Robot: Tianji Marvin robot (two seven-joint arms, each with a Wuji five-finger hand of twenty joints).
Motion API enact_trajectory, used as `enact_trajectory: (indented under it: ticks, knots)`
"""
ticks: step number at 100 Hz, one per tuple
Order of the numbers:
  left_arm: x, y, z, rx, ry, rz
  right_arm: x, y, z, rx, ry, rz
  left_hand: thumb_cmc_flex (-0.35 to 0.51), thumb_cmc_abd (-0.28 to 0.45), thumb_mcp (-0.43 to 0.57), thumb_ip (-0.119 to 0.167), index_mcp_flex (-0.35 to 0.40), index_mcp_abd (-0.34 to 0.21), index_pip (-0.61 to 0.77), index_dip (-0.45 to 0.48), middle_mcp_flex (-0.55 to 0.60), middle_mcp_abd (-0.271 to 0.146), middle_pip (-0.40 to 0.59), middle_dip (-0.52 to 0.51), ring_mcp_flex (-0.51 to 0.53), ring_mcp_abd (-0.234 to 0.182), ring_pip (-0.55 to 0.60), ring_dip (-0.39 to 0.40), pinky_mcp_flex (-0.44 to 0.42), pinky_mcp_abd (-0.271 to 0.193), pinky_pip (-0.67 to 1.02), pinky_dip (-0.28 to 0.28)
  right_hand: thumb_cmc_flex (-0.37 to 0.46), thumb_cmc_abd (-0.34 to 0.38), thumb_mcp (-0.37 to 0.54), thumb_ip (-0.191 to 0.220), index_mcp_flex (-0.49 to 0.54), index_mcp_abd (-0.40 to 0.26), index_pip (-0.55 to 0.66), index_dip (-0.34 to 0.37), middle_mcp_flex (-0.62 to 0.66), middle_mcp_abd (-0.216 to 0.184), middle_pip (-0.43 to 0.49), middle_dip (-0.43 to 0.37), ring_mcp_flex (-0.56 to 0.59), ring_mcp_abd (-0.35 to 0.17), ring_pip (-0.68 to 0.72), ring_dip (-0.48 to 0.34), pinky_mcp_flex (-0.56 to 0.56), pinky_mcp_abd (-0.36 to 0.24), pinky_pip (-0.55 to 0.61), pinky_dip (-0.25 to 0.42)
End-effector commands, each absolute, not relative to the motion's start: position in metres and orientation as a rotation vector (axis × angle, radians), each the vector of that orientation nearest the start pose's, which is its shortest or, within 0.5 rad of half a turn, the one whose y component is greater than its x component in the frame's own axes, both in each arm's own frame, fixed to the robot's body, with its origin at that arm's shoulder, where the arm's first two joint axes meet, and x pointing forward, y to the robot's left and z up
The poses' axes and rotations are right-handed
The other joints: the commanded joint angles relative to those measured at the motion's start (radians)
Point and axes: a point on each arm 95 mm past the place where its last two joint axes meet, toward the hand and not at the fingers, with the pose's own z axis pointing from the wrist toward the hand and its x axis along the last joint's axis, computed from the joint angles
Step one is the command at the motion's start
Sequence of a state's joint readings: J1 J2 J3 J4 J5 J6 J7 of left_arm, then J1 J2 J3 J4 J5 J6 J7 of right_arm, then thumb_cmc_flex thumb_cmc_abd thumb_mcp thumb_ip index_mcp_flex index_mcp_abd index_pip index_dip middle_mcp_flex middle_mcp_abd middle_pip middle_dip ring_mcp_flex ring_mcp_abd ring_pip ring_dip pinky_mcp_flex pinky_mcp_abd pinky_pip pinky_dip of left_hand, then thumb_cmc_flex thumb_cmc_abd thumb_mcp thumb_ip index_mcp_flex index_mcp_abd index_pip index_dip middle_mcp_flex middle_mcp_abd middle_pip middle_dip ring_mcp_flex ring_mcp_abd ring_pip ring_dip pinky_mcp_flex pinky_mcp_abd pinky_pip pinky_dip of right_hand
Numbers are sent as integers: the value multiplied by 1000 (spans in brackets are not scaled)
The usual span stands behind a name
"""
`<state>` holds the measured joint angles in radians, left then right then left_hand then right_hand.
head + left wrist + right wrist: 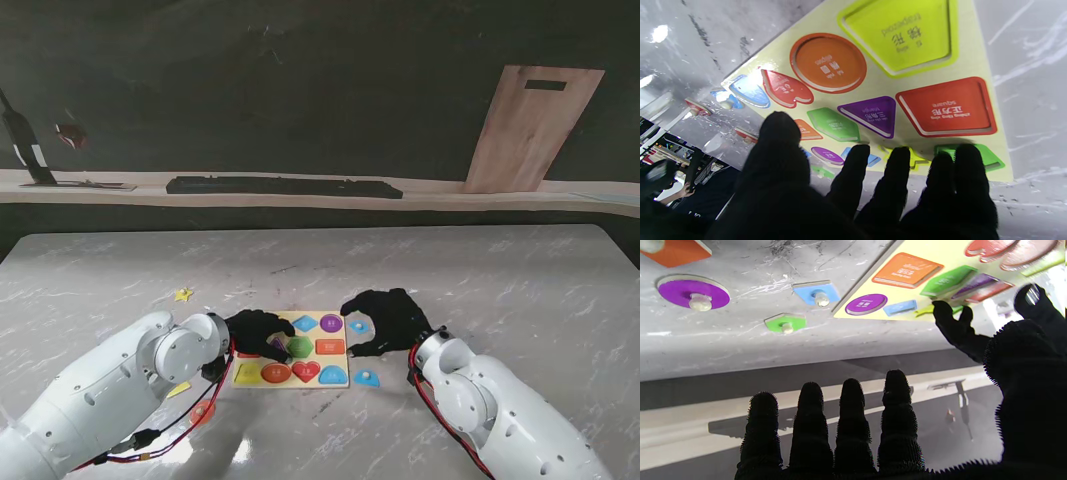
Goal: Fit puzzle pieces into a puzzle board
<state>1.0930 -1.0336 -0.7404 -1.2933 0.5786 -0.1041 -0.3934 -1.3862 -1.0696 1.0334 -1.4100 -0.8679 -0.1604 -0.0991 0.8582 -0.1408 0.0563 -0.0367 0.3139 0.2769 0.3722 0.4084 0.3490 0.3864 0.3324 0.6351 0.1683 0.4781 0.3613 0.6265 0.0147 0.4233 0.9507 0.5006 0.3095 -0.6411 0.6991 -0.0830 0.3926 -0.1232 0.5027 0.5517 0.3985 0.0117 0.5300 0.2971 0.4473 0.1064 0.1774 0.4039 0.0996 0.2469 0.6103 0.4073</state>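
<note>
Marble table (500,290) with loose pieces around puzzle board (345,381), hands flanking.

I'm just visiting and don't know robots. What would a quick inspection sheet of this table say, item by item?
Surface: grey marbled table, with scuff marks.
Job's things: puzzle board between the hands, shape recesses showing; loose knobbed pieces off the board: purple circle, blue piece, green piece, yellow star.
Clutter: nothing seen.
Hands: left hand over the board's left part, fingers spread, holding nothing; right hand at the board's right edge, fingers apart, holding nothing.
Cables: red and black wires along the left arm; red ones at the right wrist.
Surroundings: shelf with long dark strip; wooden cutting board leaning on the wall.
</note>
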Motion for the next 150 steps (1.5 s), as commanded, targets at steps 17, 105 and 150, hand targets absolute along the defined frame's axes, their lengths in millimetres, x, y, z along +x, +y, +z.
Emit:
enact_trajectory:
  ticks: [17,105,150]
  knots:
    - [432,-57,-378,-1544,2174,-1317,419,38,-366,1065,1633,1596,23,49,-42,22,32,-4,-21,-23,103,-58,127,46,123,-187,158,59,12,-100,61,20,13,-26,17,19,73,-7,77,33,14,17,76,26,10,2,54,-4,-7,21,36,-3]
    - [407,-60,-372,-1656,2102,-1363,407,47,-401,1061,1794,1468,25,78,-68,20,95,-16,-109,-75,89,-38,64,-45,108,-175,112,12,4,-91,48,14,16,-33,24,19,-19,10,67,2,-64,24,100,29,-27,5,99,-13,-44,30,92,-43]
    - [412,-55,-368,-1614,1936,-1500,408,50,-394,1033,1714,1533,29,70,-66,18,93,-45,-85,-62,70,-58,27,-136,110,-177,78,-33,8,-79,34,3,-1,-12,26,19,-8,12,81,-2,-48,29,110,33,-21,9,116,-10,-49,35,106,-56]
